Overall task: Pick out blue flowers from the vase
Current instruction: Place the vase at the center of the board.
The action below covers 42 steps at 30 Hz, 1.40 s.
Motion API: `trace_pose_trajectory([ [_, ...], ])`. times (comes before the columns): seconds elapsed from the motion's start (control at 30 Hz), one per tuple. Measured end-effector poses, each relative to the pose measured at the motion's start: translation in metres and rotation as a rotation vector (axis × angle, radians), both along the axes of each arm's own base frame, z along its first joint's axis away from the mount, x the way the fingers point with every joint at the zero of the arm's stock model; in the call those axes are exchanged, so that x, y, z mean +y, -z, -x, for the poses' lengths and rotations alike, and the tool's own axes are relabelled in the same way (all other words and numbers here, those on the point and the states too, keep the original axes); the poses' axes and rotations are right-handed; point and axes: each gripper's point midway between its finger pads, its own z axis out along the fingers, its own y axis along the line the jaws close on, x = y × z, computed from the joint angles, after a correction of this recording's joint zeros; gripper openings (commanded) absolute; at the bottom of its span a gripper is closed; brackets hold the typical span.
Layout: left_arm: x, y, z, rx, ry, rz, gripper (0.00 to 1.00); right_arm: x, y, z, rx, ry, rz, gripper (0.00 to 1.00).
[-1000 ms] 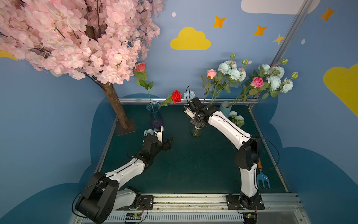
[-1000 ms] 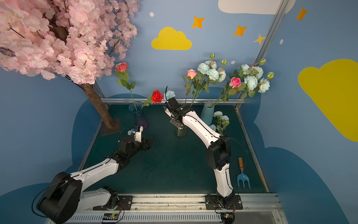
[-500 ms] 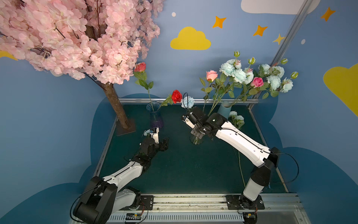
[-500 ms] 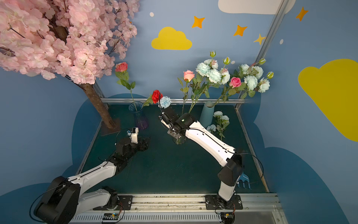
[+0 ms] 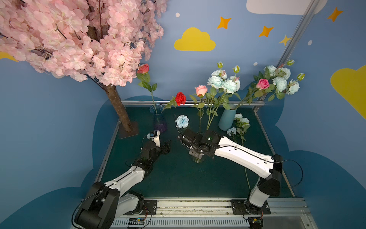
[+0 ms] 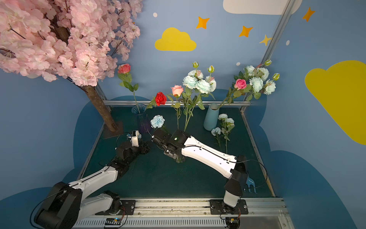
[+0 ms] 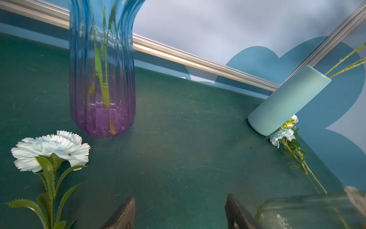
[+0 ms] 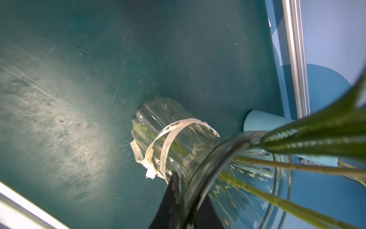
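While the right gripper (image 8: 184, 200) pinches the clear vase (image 8: 170, 138) rim, the left gripper (image 7: 179, 212) gapes empty. Blue flowers already lie beside it (image 7: 50, 148) and farther off (image 5: 240, 124); clusters above the right gripper (image 5: 223, 82) remain.

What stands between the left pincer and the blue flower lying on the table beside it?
Nothing visible does. In the left wrist view, the blue flower lies on the bare table, just to the side of the open left pincer. The purple vase stands beyond the flower, not between the two.
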Motion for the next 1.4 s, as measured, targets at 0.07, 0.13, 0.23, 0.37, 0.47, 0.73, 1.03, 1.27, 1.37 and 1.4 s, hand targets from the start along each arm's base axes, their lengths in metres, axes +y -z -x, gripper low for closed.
trace_pose_trajectory([
  [0.07,0.0,0.0,0.0,0.001,0.0,0.004,0.72,0.002,0.003,0.008,0.0,-0.007,0.006,0.0],
  [0.13,0.001,0.0,0.0,0.0,-0.002,0.01,0.72,0.002,0.007,0.015,0.002,-0.008,0.012,0.0],
  [0.23,0.002,0.001,0.0,0.004,-0.005,0.016,0.72,0.0,0.013,0.025,0.011,-0.006,0.017,0.0],
  [0.37,0.002,0.001,0.0,0.004,-0.003,0.018,0.72,-0.005,0.017,0.031,0.024,0.006,0.009,0.0],
  [0.47,0.002,0.001,0.0,0.006,-0.004,0.02,0.72,-0.009,0.02,0.032,0.028,0.017,0.012,0.0],
  [0.73,0.003,0.001,0.0,0.005,-0.005,0.021,0.72,-0.016,0.027,0.035,0.031,0.028,-0.003,0.0],
  [1.03,0.003,0.001,0.0,0.006,-0.005,0.021,0.72,-0.02,0.028,0.037,0.034,0.042,-0.032,0.0],
  [1.27,0.003,0.001,0.0,0.006,-0.005,0.021,0.72,-0.02,0.028,0.037,0.033,0.048,-0.041,0.0],
  [1.37,0.003,0.001,0.0,0.005,-0.005,0.021,0.72,-0.021,0.028,0.037,0.031,0.053,-0.043,0.0],
  [1.4,0.003,0.001,0.0,0.005,-0.005,0.021,0.72,-0.021,0.028,0.037,0.031,0.054,-0.045,0.04],
])
